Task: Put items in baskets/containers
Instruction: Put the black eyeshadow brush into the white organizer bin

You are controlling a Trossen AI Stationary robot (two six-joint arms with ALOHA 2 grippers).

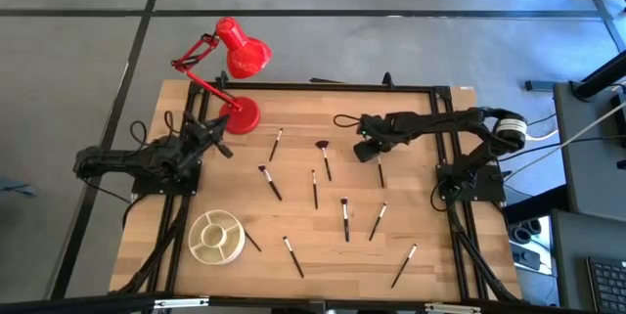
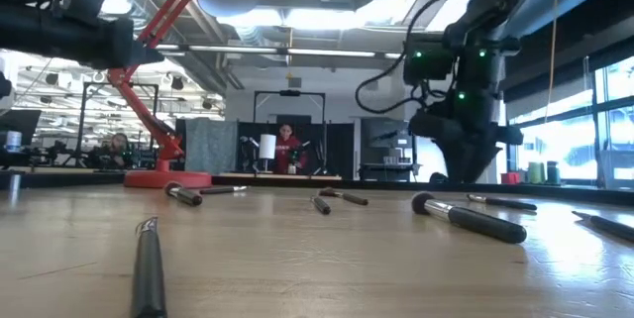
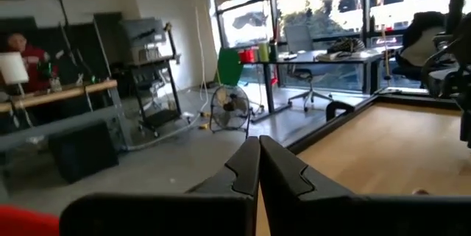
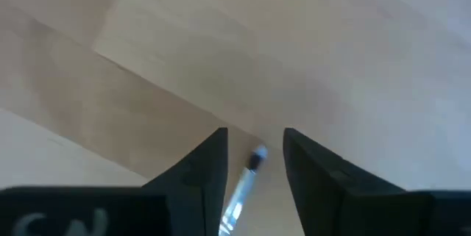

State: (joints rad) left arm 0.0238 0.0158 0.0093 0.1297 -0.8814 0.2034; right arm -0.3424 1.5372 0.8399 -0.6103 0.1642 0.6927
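Dish empty — every visible brush is out on the desk.
Left hand [image 3: 257,170] pinched shut on nothing, parked up beside the red lamp [image 1: 240,60]; dish [image 1: 216,236] sits below the lamp near the front edge; ten-ish brushes [image 1: 345,218] scattered right of the dish; right hand [image 4: 254,166] further right, partly open, straddling one brush [image 4: 243,184] — not gripped yet. All still to do.
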